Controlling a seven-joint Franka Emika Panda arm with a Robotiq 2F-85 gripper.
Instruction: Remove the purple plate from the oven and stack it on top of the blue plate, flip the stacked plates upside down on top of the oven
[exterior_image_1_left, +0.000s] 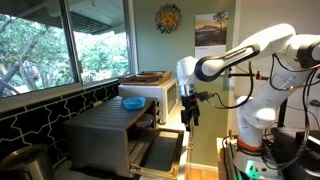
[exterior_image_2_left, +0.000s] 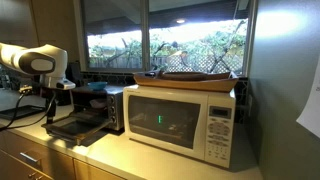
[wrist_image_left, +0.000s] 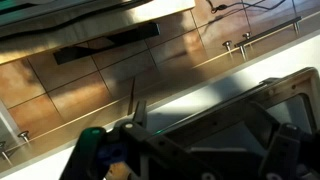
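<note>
The dark-grey oven (exterior_image_1_left: 105, 135) stands on the counter with its front door (exterior_image_1_left: 160, 152) folded down open; it also shows in an exterior view (exterior_image_2_left: 100, 105). The small blue plate (exterior_image_1_left: 132, 102) lies on the oven's top. The purple plate is not visible; the oven's inside is dark. My gripper (exterior_image_1_left: 190, 112) hangs in front of the open door, above its outer edge, and shows at the left in an exterior view (exterior_image_2_left: 52, 108). In the wrist view its fingers (wrist_image_left: 210, 140) are spread wide and empty, over the door's frame (wrist_image_left: 250, 105).
A white microwave (exterior_image_2_left: 180, 120) stands beside the oven, with a flat tray-like object (exterior_image_2_left: 190, 78) on top. Windows run behind the counter (exterior_image_2_left: 150, 160). Cupboard fronts with handles (wrist_image_left: 240, 45) show in the wrist view.
</note>
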